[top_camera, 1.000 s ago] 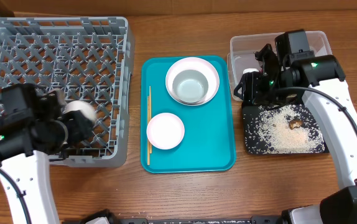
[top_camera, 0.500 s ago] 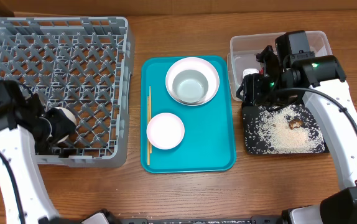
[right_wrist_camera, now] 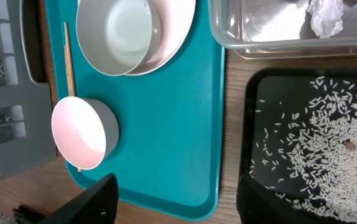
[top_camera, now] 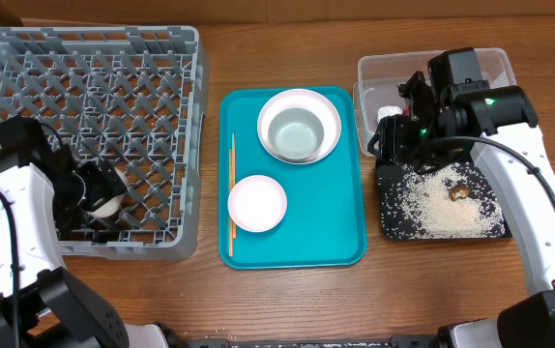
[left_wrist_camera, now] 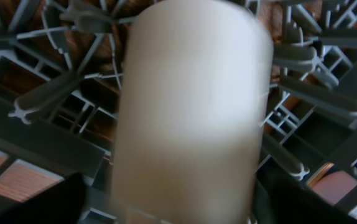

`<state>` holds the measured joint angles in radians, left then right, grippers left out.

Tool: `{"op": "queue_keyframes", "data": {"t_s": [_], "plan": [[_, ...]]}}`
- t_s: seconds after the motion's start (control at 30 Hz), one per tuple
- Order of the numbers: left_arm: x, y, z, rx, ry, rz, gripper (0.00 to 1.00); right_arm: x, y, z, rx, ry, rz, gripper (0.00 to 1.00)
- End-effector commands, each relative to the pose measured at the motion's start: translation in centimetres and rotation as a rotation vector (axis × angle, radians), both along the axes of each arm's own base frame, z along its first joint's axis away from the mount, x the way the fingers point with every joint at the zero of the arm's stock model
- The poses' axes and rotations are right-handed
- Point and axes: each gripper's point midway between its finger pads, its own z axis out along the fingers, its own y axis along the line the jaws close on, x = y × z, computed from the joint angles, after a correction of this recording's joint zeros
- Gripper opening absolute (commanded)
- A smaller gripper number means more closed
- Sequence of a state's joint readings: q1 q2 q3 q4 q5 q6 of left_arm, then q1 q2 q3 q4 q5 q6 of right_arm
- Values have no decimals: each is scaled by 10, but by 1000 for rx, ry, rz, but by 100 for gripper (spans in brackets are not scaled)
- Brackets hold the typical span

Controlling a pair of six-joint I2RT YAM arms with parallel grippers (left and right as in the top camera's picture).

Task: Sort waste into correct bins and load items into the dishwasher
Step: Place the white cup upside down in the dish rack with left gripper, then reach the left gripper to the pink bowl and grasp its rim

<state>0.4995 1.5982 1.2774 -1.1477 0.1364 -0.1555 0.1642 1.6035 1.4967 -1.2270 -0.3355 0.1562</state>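
Nested bowls (right_wrist_camera: 135,31) on teal tray (right_wrist_camera: 166,137)

Wooden table (top_camera: 287,300): grey rack (top_camera: 191,145), teal tray (top_camera: 306,217) (centre), clear bin (top_camera: 369,79), black bin (top_camera: 394,198)

Overhead: bright, even, diffuse light from above. Short soft shadows beside the tray (top_camera: 340,222) and the rack (top_camera: 84,35). Whole frame sharp, no glare.

Left wrist: dim. The cup (left_wrist_camera: 191,112) fills the view, smeared and out of focus. Rack bars behind it are a little crisper; near corners are black.

Right wrist: bright and sharp. White sheen on the clear bin (right_wrist_camera: 259,28). Tray edges bow slightly.
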Motion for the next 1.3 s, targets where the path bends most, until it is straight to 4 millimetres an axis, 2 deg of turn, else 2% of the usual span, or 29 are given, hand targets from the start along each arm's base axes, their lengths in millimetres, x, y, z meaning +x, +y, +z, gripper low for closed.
{"op": "queue_keyframes", "data": {"t_s": [0.0, 0.2, 0.3, 0.4, 0.47, 0.6, 0.67, 0.7, 0.77, 0.97, 1.1, 1.27], "plan": [[13, 8, 20, 22, -54, 35, 100, 2, -1, 19, 3, -59, 3, 63], [38, -7, 68, -55, -196, 4, 100, 0, -2, 18, 1, -52, 3, 63], [49, -29, 91, -112, -269, -56, 100, 0, -2, 18, 1, -52, 3, 63], [53, -57, 105, -103, -302, -155, 100, 0, -3, 18, -4, -49, 0, 63], [53, -80, 110, -75, -305, -240, 100, -1, -12, 13, -58, -37, -27, 63], [55, -132, 110, -43, -289, -410, 100, -9, -58, 3, -245, 41, -280, 63], [54, -164, 105, -52, -280, -509, 100, -10, -74, 6, -291, 38, -347, 67], [54, -179, 102, -59, -277, -554, 100, -10, -79, 8, -294, 32, -370, 72], [50, -211, 94, -70, -266, -649, 100, -9, -85, 13, -275, 17, -398, 100], [34, -280, 56, -53, -173, -868, 100, -15, -108, 14, -237, 55, -467, 100], [22, -316, 22, -64, -77, -975, 93, -20, -120, 13, -239, 78, -502, 100], [8, -341, -32, -63, 77, -1050, 73, -21, -121, 13, -241, 85, -506, 100]]}}
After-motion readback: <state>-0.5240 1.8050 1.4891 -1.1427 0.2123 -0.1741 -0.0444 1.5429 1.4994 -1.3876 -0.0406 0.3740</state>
